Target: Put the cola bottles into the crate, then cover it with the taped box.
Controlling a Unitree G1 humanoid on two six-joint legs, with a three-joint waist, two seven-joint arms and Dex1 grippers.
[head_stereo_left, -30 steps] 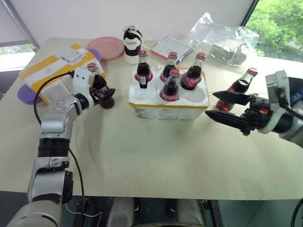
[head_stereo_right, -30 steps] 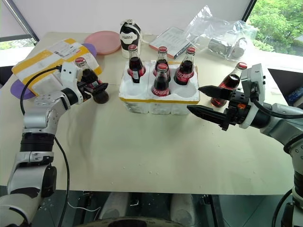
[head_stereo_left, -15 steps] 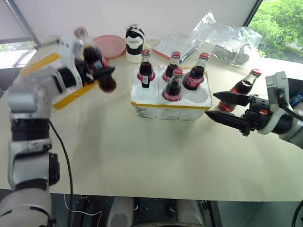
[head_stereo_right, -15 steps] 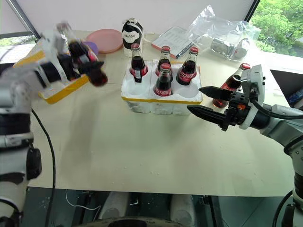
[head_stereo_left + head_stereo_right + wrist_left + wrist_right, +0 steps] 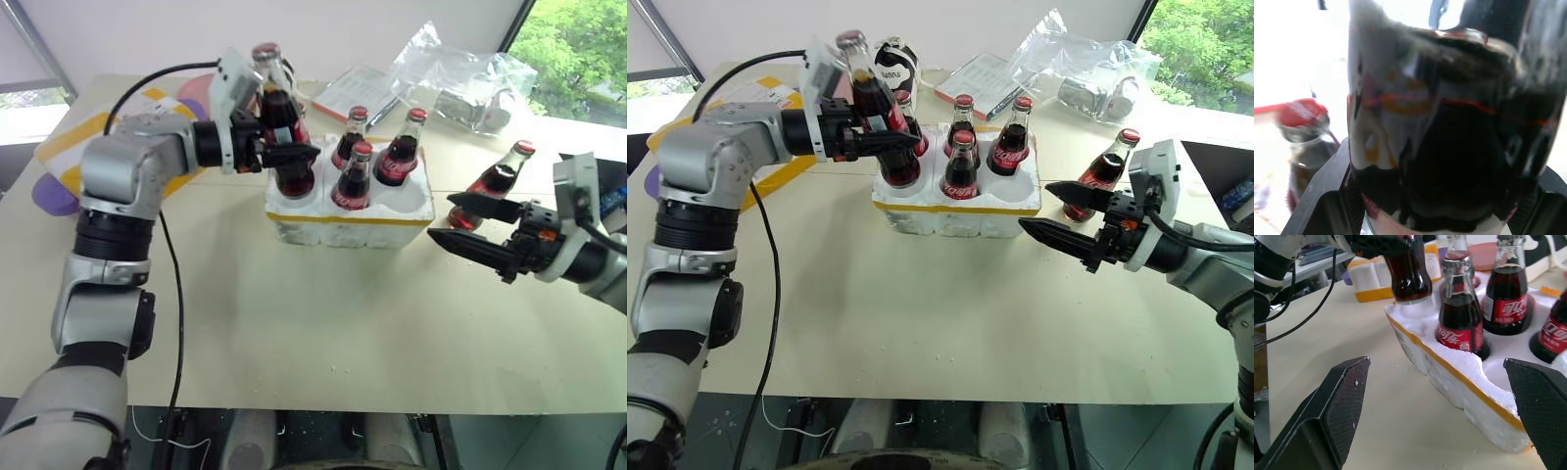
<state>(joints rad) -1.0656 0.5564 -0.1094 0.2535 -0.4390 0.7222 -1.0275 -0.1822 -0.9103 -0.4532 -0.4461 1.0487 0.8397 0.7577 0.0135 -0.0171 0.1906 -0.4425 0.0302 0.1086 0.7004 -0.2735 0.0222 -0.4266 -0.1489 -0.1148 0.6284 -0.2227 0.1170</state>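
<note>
Left eye view shows us the crate (image 5: 349, 217) mid-table with four cola bottles (image 5: 353, 177) seated in its wells. Our left gripper (image 5: 282, 157) pinches a fifth bottle (image 5: 277, 117) upright over the crate's near-left well. A sixth bottle (image 5: 496, 181) stands right of the crate, behind our right gripper (image 5: 462, 222), whose fingers are spread wide, pointing left. At far left lies the taped box (image 5: 73, 149).

A pink plate (image 5: 208, 86), a black-and-white container (image 5: 890, 57), a clear plastic bag (image 5: 460, 78) and perhaps a booklet (image 5: 358, 88) lie along the table's (image 5: 294, 323) far edge.
</note>
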